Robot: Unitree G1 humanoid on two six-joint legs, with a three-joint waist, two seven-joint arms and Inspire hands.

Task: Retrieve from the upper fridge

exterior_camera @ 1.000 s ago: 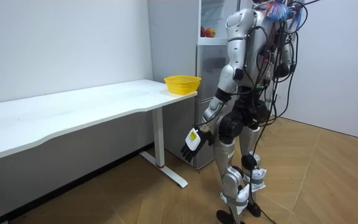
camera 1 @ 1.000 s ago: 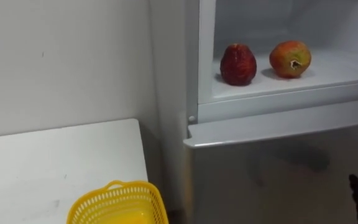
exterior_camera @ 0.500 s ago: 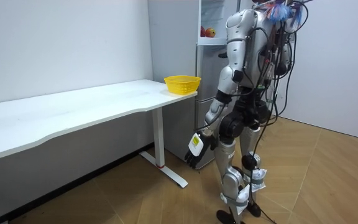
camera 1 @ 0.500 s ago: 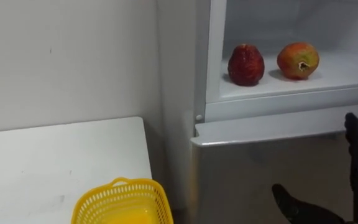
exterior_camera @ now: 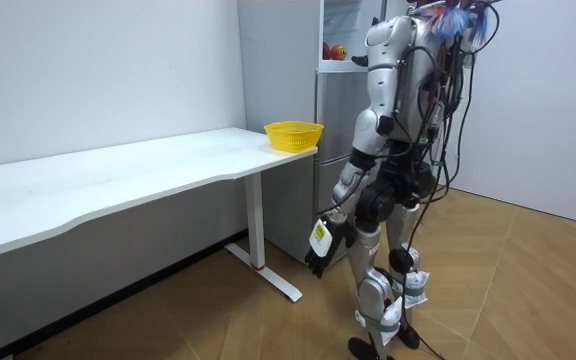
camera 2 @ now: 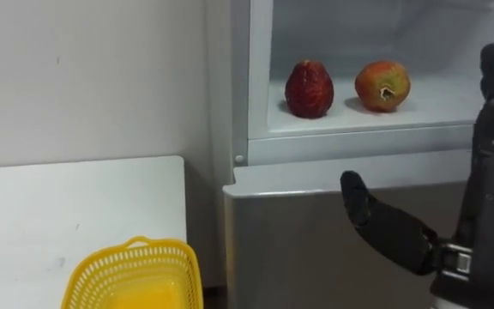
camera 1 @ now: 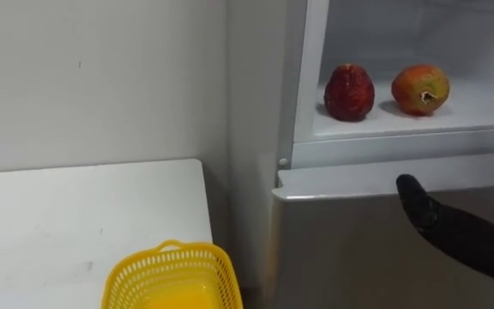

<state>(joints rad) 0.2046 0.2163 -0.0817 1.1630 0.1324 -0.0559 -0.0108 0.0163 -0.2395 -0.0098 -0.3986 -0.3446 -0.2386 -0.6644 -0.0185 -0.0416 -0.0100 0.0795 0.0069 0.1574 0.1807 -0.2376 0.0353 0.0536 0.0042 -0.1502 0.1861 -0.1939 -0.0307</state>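
Dark red fruit [camera 1: 349,92] and red-yellow fruit [camera 1: 421,88] sit at the front edge of the upper fridge shelf [camera 1: 487,110], probably light, firm, smooth and bruisable, so cup one round its middle; right hand [camera 2: 490,163] up, spread, empty; left hand [exterior_camera: 320,245] hangs low.

Right hand [camera 2: 487,197]: up from the view's lower right corner, now before the fridge [camera 2: 298,249] door. Its straight fingers reach above the front edge of the shelf [camera 2: 358,116], thumb spread wide. Left hand [exterior_camera: 321,246]: swung lower, nearer the leg. Head camera panned slightly left.
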